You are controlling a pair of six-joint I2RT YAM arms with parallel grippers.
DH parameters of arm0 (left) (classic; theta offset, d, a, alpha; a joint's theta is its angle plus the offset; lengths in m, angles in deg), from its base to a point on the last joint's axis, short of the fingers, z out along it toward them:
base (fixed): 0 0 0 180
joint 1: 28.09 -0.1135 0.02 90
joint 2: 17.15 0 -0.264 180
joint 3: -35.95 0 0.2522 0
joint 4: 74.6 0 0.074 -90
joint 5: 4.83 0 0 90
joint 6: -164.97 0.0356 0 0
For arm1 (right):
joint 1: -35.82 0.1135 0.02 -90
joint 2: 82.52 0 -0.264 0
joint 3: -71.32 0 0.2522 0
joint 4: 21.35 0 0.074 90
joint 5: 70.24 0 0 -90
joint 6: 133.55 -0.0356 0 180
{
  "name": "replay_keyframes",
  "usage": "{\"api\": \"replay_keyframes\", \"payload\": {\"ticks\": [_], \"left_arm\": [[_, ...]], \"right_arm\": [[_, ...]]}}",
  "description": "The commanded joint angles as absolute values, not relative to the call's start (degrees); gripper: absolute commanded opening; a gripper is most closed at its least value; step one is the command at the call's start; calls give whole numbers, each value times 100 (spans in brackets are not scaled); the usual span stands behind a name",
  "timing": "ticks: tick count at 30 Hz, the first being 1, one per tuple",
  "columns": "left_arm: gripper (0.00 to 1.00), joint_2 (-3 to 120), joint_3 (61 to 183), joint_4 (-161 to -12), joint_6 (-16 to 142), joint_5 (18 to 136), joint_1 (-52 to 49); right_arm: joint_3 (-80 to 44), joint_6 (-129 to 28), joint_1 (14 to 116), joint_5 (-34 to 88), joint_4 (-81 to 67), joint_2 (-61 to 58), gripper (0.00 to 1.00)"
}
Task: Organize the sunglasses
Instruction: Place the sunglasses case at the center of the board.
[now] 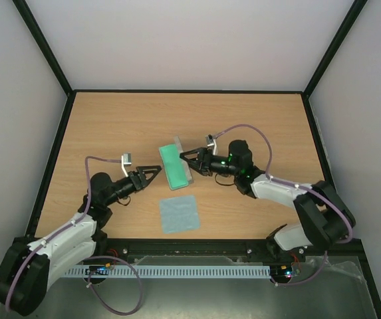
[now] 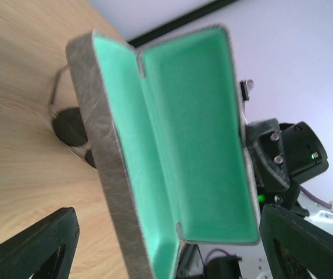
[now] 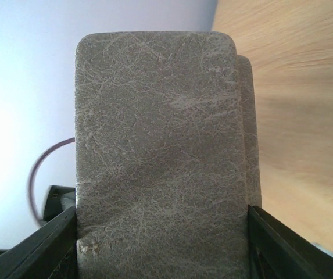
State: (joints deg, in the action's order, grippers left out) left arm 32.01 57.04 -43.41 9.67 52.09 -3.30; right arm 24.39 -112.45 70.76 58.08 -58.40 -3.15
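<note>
Left wrist: open case (image 2: pixel 105 157), green lining (image 2: pixel 195 145) only; sunglasses (image 2: pixel 68 125) behind; left tool (image 1: pixel 152 173) released, right tool (image 1: pixel 186 159) grasping case.

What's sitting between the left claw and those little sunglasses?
The open grey case with green lining stands between the left gripper and the sunglasses, which peek out behind its edge. The left wrist view shows it.

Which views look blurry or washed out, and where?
Top external: sharp, evenly lit. Left wrist: the grey rectangular case with green lining is clear, the dark round-lensed wire sunglasses behind it soft. Right wrist: the case's grey shell is crisp, the wall at left bleached white, the wooden table blurred.
</note>
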Motion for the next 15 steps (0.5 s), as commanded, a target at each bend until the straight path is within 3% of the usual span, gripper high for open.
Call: {"api": "replay_keyframes", "payload": {"ticks": [1, 7, 15], "left_arm": [[88, 3040, 5811, -5107, 1178, 5074, -873], [87, 3076, 5518, -5182, 1162, 4883, -1390], [87, 3464, 5465, -5077, 1348, 4903, -1558]], "right_arm": [[1983, -10478, 7096, 5629, -5297, 486, 6], [1196, -10666, 7097, 5870, -5819, 2117, 8], [343, -10552, 7132, 5857, -5411, 3054, 17]]}}
